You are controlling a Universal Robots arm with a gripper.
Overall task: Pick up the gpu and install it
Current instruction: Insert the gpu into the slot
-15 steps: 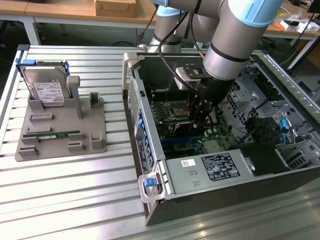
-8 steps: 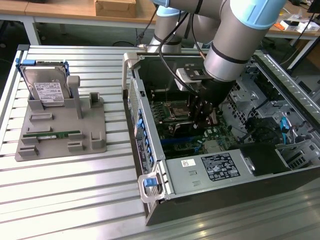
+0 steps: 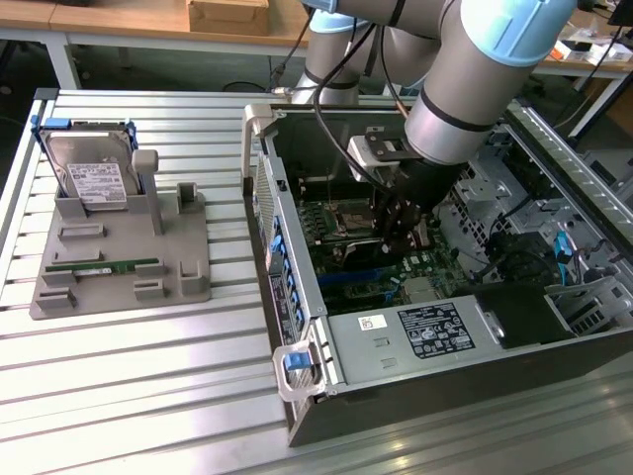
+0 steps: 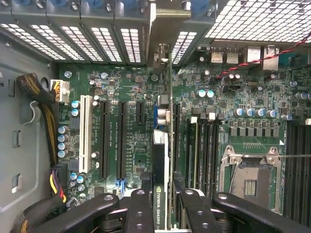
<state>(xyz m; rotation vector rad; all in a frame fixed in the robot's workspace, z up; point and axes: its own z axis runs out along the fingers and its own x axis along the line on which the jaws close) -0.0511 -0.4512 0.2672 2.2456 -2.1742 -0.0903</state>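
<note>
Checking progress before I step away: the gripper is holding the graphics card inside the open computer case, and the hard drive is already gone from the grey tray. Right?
Not quite. The exterior view shows the hard drive on the grey tray. The gripper does hold the graphics card inside the computer case.

Ribbed aluminium worktable (image 3: 148,396); wooden bench (image 3: 119,20) with cardboard box (image 3: 227,15) behind; even, diffuse lighting.

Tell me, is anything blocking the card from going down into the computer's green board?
Nothing visible is in the way. The gripper holds the thin dark gpu card with the green NVIDIA label edge-on, right over the green motherboard inside the open grey computer case. The long black slots beside it are bare.
</note>
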